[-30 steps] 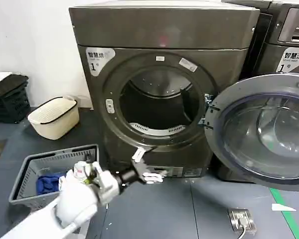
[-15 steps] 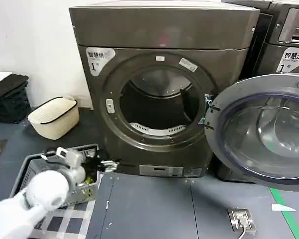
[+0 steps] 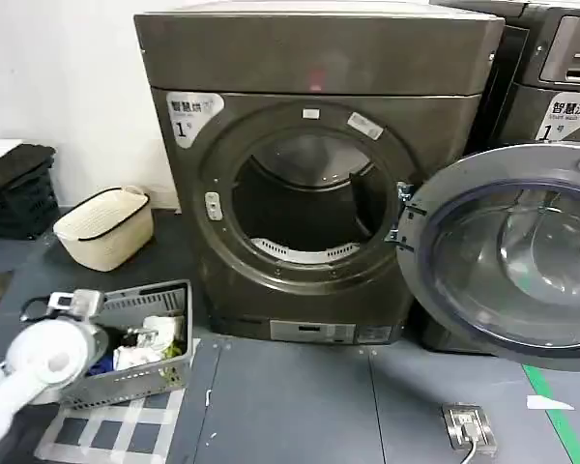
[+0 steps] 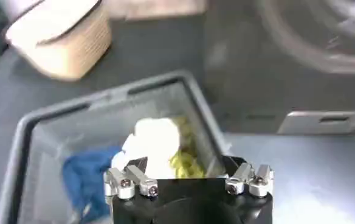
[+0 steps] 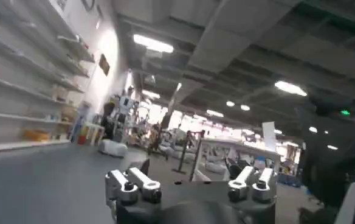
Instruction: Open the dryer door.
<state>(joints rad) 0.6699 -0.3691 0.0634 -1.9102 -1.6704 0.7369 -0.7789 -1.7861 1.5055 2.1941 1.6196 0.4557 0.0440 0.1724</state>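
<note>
The dark grey dryer [image 3: 309,58] stands straight ahead. Its round glass door [image 3: 507,256] is swung wide open to the right on its hinge, and the drum opening [image 3: 304,208] is exposed. My left gripper [image 3: 155,335] hangs low at the left, over the grey laundry basket [image 3: 179,290], well away from the door. In the left wrist view this gripper [image 4: 185,167] is open with nothing between its fingers, above white, blue and yellow-green laundry. My right gripper [image 5: 186,170] is open and empty, pointing off into the room.
A cream basket [image 3: 104,227] sits by the wall at the left, with black crates [image 3: 14,188] behind it. A second machine [image 3: 551,68] stands to the right of the dryer. A floor socket [image 3: 469,425] and green tape [image 3: 561,416] lie at the lower right.
My left arm has drawn back from the dryer's lower front, moving left and down until its gripper is over the grey basket. The door stays wide open.
</note>
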